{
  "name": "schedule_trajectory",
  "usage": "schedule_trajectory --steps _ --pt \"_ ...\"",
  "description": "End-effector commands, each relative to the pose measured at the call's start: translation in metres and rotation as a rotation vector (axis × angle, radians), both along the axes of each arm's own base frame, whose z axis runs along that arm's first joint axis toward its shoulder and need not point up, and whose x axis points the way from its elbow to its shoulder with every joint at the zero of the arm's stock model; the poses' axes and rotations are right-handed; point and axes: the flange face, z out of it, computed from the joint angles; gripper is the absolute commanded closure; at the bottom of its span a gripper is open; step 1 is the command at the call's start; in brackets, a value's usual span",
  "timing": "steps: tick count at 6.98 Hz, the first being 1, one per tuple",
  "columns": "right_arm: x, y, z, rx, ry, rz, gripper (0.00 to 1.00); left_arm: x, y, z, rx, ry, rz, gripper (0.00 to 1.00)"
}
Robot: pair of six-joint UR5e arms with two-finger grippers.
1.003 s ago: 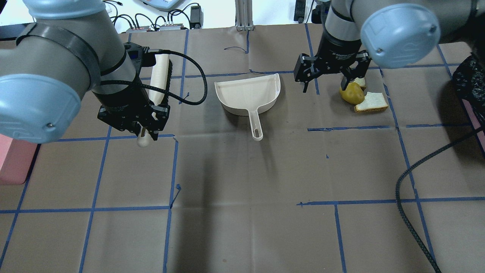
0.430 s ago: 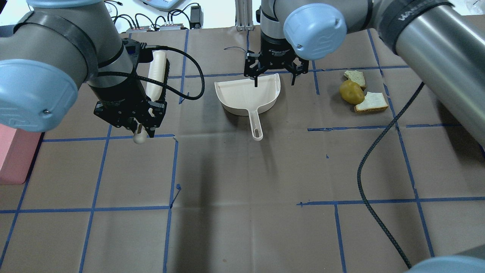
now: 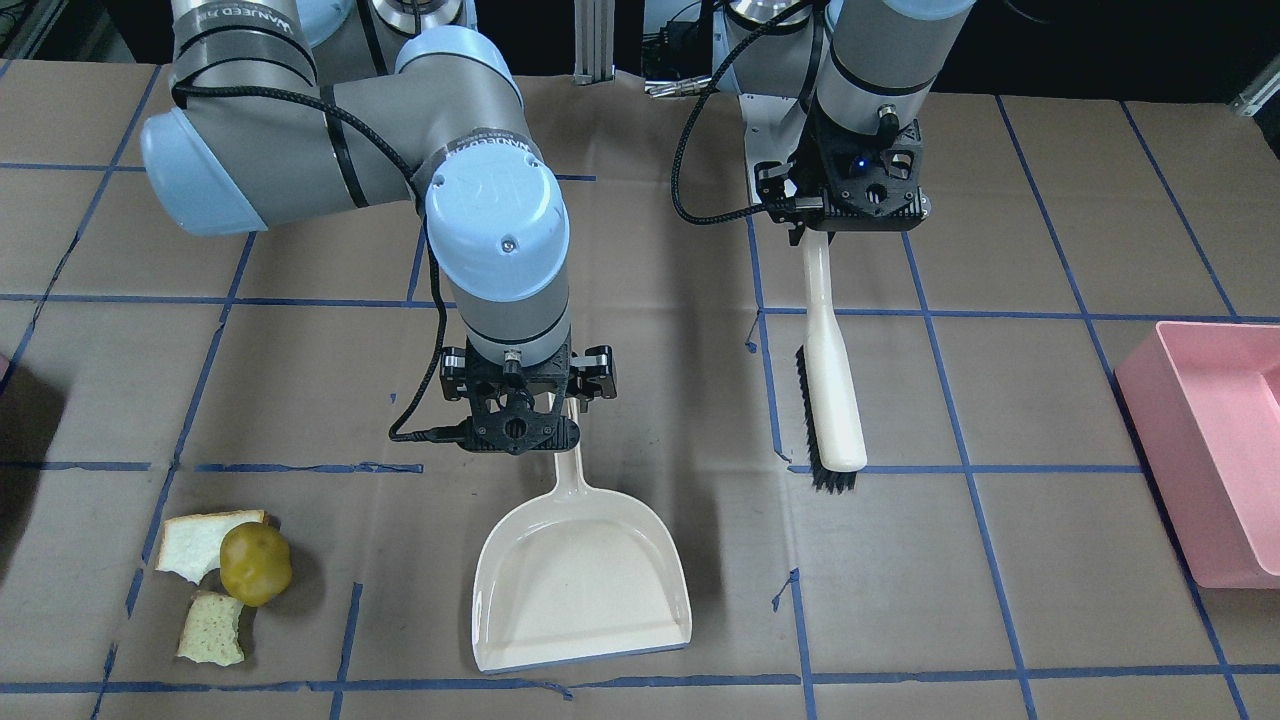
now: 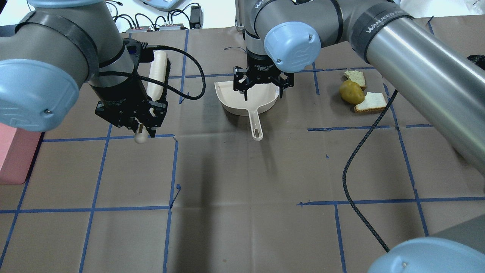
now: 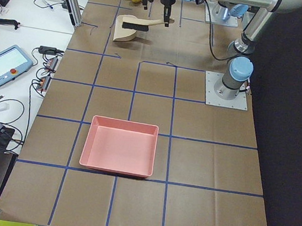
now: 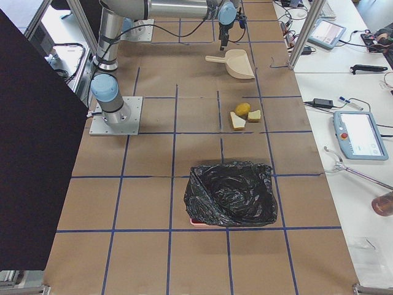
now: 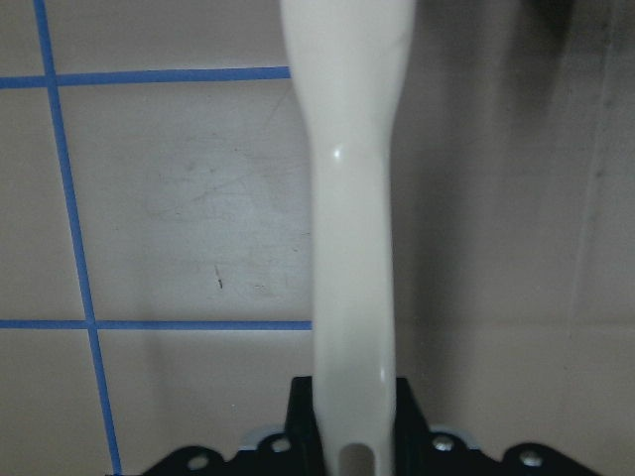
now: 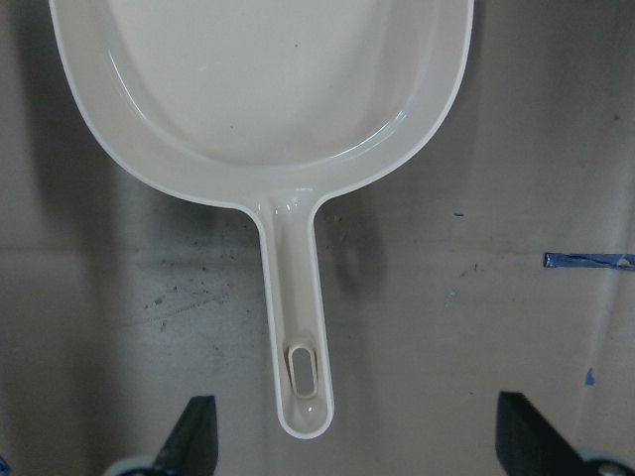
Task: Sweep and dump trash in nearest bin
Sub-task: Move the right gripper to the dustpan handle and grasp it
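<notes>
- Right gripper (image 4: 264, 94) hangs over the dustpan (image 3: 580, 590), fingers (image 8: 193, 436) spread wide, holding nothing; the handle (image 8: 298, 327) lies between them, nearer one finger than the other.
- Risk one: if it closes off-centre like that, the near finger hits first, and the pan may swivel on the paper or get pinched crookedly.
- The handle is slim, glossy and hollowed; a shallow pinch could let the pan sag once loaded.
- Left gripper (image 4: 141, 128) is clamped on the butt of the brush (image 3: 832, 400). With so much brush beyond the grip, a firm push on the bristles may twist it in the jaws.
- The trash sits well off to the robot's right: a fruit (image 4: 350, 92) touching two bread (image 4: 373, 101) pieces, untouched.
- The fruit is round; I'd expect it to roll past the pan lip instead of riding in, and the bread may flip or skid away.
- Brush and pan must meet at that pile, so the arms could crowd each other, and the right arm's cable (image 4: 363, 151) trails close by.
- The black-bagged bin (image 6: 232, 193) looks closer to the trash than the pink bin (image 3: 1200, 450); dumping in the pink one would miss the task.
</notes>
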Motion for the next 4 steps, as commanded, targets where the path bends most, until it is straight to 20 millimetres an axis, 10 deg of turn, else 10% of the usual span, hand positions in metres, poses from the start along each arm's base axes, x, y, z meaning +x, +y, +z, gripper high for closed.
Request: schedule_trajectory --steps 1,4 --pt "0.005 0.007 -0.022 -0.016 -0.005 0.008 0.0 -0.001 0.002 0.002 -0.005 0.002 -0.002 1.0" --pt "0.022 0.018 -0.071 -0.062 -0.021 0.025 0.0 -0.002 0.007 0.01 -0.02 0.009 -0.002 1.0"
